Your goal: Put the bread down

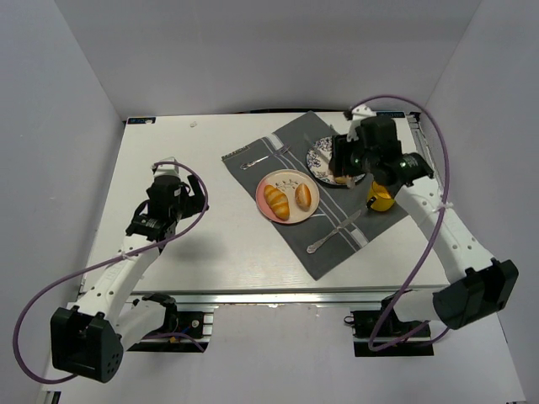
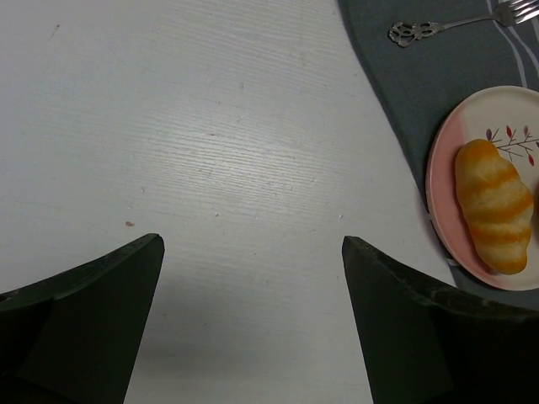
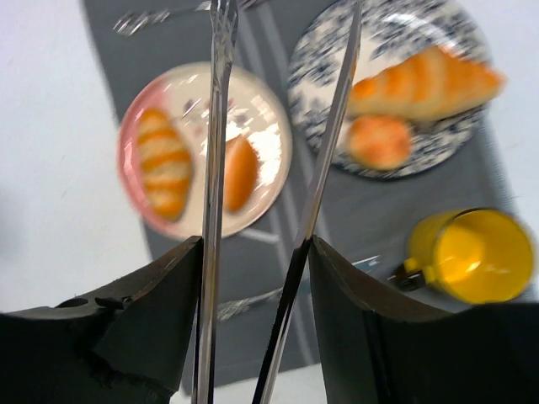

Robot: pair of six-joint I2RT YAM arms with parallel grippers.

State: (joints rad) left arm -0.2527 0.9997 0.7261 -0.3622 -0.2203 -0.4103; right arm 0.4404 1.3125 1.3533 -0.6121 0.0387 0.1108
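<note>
The white bench [image 1: 194, 252] carries a grey placemat [image 1: 337, 244], and all the bread lies on two plates on that mat. On the pink plate [image 1: 285, 178] sit a long striped roll [image 1: 276, 202] and a smaller oval roll [image 1: 303, 196], side by side. On the patterned plate [image 3: 404, 34] just beside it are a croissant [image 3: 425, 80] and a small round roll [image 3: 381, 140]. A yellow cup [image 3: 472, 257] stands near the patterned plate.

The right gripper [image 3: 255, 244] hangs over the two plates, its fingers clamped on a pair of metal tongs [image 3: 215, 168]. The tong arms are sprung apart and no bread shows between them. The left gripper [image 2: 251, 244] hovers over bare bench well apart from the plates, its fingers spread wide and holding nothing. A knife [image 1: 337, 231] and a fork [image 2: 446, 25] lie on the mat.

Every piece looks light. The glazed crusts look smooth and will likely slip against thin metal, and whether they are soft enough to dent cannot be told from here. The long roll and the croissant are best pinched across the middle of their width, so neither end tips down. The round roll should be taken at its widest part. The squeeze probably needs to be firm enough to hold yet short of crushing, and the lift level.
</note>
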